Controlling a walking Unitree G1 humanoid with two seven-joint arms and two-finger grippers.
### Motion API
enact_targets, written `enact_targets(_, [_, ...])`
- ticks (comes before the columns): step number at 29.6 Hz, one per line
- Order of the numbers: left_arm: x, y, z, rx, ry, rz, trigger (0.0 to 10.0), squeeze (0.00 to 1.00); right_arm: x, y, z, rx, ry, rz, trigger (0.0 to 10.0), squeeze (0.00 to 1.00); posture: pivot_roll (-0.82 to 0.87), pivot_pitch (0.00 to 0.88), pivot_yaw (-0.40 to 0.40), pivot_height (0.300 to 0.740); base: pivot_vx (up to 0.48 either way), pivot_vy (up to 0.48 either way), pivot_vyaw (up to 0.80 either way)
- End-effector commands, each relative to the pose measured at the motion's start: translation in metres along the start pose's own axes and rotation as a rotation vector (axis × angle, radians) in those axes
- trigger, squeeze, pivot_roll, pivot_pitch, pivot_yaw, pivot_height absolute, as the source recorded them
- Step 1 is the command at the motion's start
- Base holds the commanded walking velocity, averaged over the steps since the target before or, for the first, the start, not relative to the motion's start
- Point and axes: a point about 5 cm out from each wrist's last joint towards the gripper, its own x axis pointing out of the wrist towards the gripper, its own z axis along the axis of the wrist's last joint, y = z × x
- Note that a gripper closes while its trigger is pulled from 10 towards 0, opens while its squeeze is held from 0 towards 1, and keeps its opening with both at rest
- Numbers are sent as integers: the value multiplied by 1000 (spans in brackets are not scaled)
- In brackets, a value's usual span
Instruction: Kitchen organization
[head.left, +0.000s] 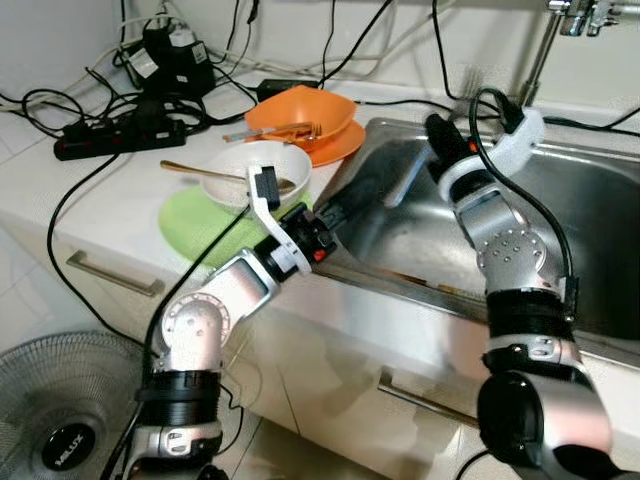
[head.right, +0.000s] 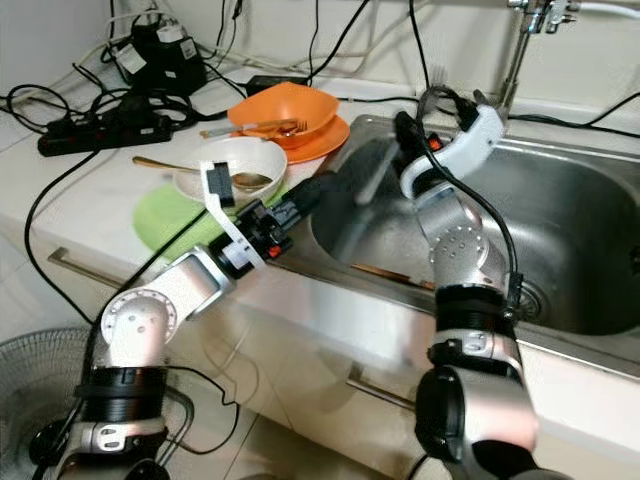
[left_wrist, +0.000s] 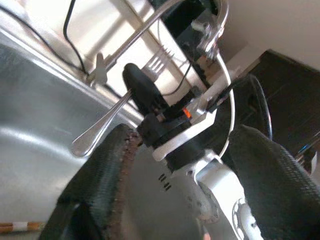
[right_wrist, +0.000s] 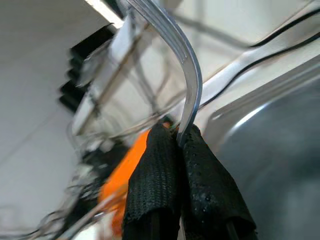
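Right gripper (right_wrist: 178, 145): pinching a fork (right_wrist: 186, 75) above the sink (head.left: 590, 220).
Left gripper (left_wrist: 185, 165): fingers spread apart, hovering at the sink's edge.
Desk (head.left: 110, 185): carrying bowls, apparently with cutlery inside.

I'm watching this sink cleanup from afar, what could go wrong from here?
1. The right claw pinches the fork by a thin stretch of handle; it could pivot or slip into the sink.
2. The left claw sits at the sink's edge near the white bowl and its spoon; a swing could knock them.
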Motion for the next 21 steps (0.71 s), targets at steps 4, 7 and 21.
enact_targets(4, [-6, 10, 2, 146, 20, 116, 10000, 1000, 7, -9, 13, -244, -30, -60, 0, 0, -62, 0, 109, 740, 0, 0, 0])
enact_targets(7, [-8, 12, 5, 207, 28, 157, 10000, 1000, 6, -20, 12, -378, 1, -127, 0, 0, -61, 0, 107, 740, 0, 0, 0])
enact_targets(21, [-24, 24, -12, 404, 332, 217, 10000, 1000, -13, -74, -21, -998, 336, -192, 0, 0, -67, 0, 103, 740, 0, 0, 0])
